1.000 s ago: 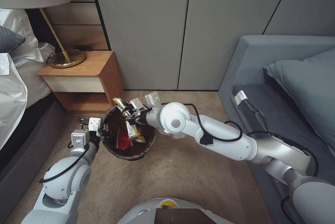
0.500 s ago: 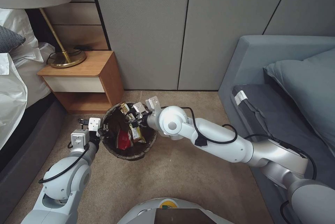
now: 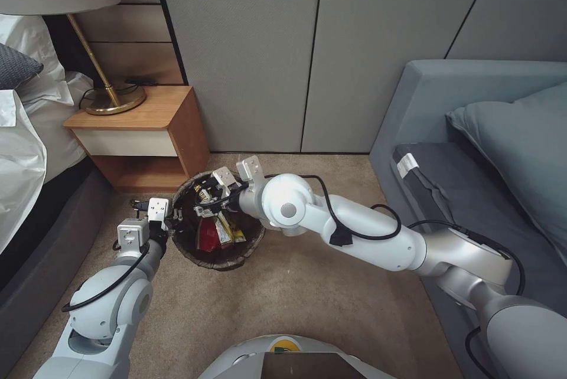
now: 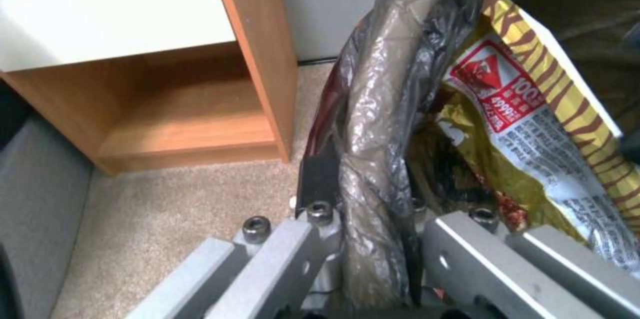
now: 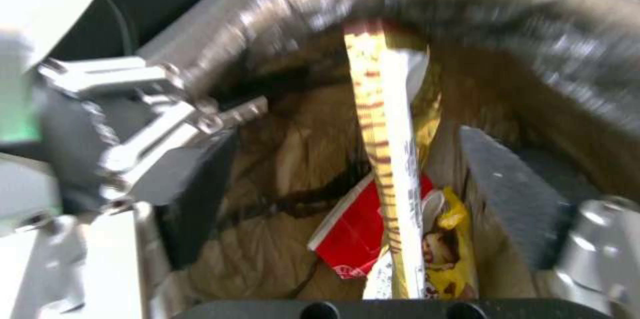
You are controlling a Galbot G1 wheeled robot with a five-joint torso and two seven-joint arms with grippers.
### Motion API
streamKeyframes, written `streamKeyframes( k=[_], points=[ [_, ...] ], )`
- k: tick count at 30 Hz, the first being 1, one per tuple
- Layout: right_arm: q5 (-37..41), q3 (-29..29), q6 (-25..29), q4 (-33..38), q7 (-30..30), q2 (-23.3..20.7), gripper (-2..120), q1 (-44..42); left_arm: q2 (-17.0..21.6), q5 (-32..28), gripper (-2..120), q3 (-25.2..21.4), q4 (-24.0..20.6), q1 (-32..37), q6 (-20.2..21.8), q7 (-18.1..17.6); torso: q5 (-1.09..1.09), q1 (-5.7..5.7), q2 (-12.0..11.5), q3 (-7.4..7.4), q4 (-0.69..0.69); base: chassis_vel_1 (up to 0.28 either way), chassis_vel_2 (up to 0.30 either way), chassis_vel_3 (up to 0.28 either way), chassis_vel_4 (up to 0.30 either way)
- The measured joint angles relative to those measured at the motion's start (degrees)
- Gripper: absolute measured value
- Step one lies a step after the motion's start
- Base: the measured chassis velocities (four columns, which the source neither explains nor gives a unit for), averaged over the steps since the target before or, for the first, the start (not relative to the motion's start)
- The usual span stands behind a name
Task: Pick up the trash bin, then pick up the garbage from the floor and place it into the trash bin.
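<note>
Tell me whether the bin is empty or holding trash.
Holding trash. Red and yellow wrappers lie inside the bin; the left gripper clamps its rim, and the right gripper is over its opening.

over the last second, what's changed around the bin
The right gripper has shifted over the trash bin, toward its left side, carrying the striped wrapper with it; whether it has let go is unclear. The left gripper stays clamped on the bin's rim, and the bin, the red packet inside it and the nightstand are unmoved.
</note>
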Motion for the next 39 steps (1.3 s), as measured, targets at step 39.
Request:
streamKeyframes(
  k=[39],
  points=[
    [-54.81,66.29,15.60,18.18,-22.01,-7.10,100,-65.72,1.68,-1.90,0,-0.93,-6.14,1.33,-0.01,-0.87,0.02,0.00,0.01,-0.01,-0.02,0.000,0.000,0.000,0.000]
  ],
)
